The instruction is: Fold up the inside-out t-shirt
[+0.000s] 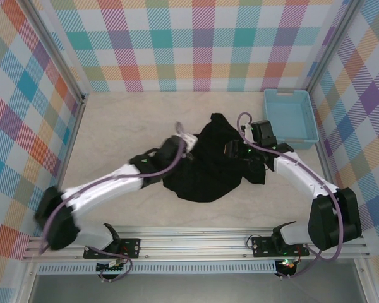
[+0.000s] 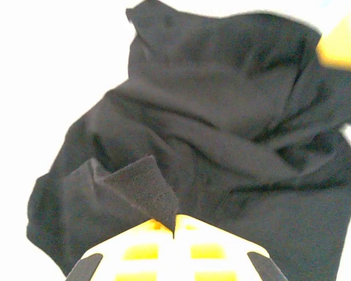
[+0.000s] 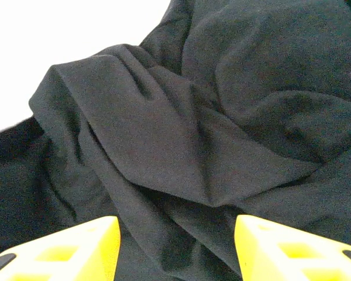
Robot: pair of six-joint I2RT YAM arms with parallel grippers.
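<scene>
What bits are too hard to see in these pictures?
- Top view: the crumpled black soft cloth t-shirt folds over itself, hiding sleeves and collar.
- Left wrist view: the right edge cuts off a blurred yellow shape.
- Right wrist view: the bottom edge cuts off the yellow fingers.

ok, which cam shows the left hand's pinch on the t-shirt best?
Left wrist: the left hand is shut on a raised fold of the t-shirt. Top external gives that hand at the shirt's left edge, pinch too small to tell. Right wrist gives shirt folds between the right hand, fingers open.
</scene>
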